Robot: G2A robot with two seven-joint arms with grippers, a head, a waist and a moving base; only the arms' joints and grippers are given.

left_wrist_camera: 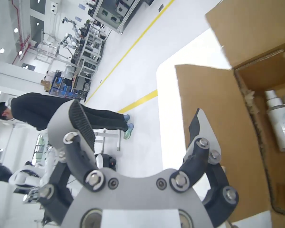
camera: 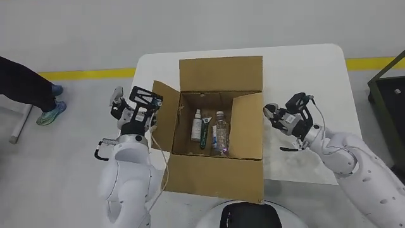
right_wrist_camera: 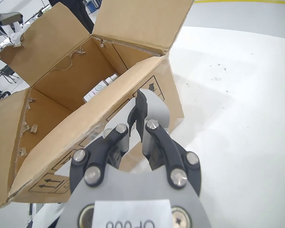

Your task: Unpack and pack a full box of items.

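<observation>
Top view: an open box (camera: 220,164) sits on the white worktop (camera: 310,69) with three flaps folded out and the right one leaning in over the opening. On its floor lie a white spray bottle (camera: 197,125), a dark green tube (camera: 204,134) and a clear bottle (camera: 219,132), side by side. The left gripper (camera: 148,97) hangs just outside the left flap, and the right gripper (camera: 272,112) is just beside the right flap.

Left wrist view: the left gripper (left_wrist_camera: 137,124) is spread wide and holds nothing. One finger is in front of the box's (left_wrist_camera: 211,110) side flap. The spray bottle (left_wrist_camera: 280,124) lies inside, near the wall.

Right wrist view: the right gripper (right_wrist_camera: 142,103) has its pads pressed together, empty, just outside the box's (right_wrist_camera: 61,72) near wall and above the worktop (right_wrist_camera: 228,119). The spray bottle (right_wrist_camera: 97,90) shows over the wall.
</observation>
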